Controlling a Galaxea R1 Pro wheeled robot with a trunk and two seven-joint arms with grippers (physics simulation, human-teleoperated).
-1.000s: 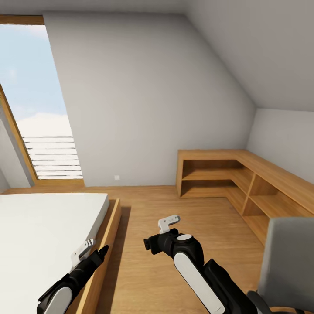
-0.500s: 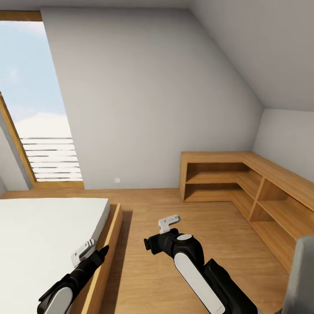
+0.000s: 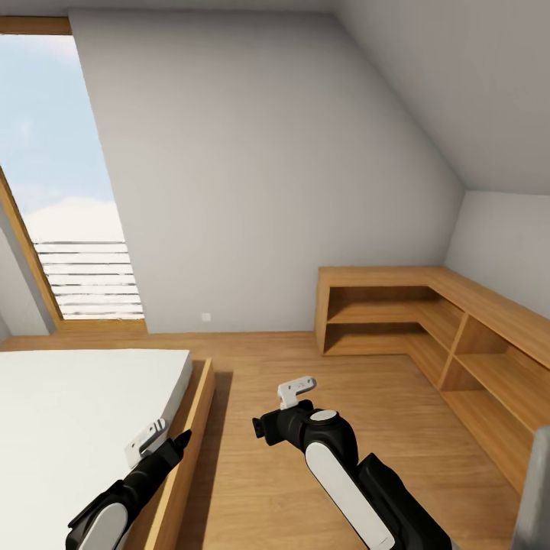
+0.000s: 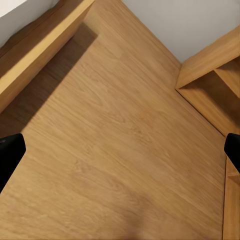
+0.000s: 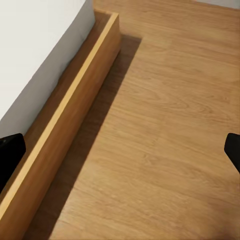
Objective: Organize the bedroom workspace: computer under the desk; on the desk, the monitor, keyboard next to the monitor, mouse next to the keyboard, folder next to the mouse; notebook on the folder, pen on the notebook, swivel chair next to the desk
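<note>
A narrow grey sliver of the swivel chair (image 3: pixel 539 489) shows at the lower right edge of the head view. The desk, computer, monitor, keyboard, mouse, folder, notebook and pen are out of view. My left gripper (image 3: pixel 177 443) hangs over the bed's wooden edge; in the left wrist view its black fingertips (image 4: pixel 10 152) sit far apart over bare floor, open and empty. My right gripper (image 3: pixel 263 428) hovers over the wood floor; the right wrist view shows its fingertips (image 5: pixel 10 150) spread wide, open, holding nothing.
A bed with a white mattress (image 3: pixel 69 412) and wooden frame (image 3: pixel 191 451) lies at the left. A low light-wood corner shelf unit (image 3: pixel 428 321) runs along the back and right walls. A tall window (image 3: pixel 69 229) is at the left. Wood floor (image 3: pixel 260 359) lies between them.
The whole head view has moved forward, so the camera moved: the grey chair has slid almost off the right edge. Both arms keep the same pose.
</note>
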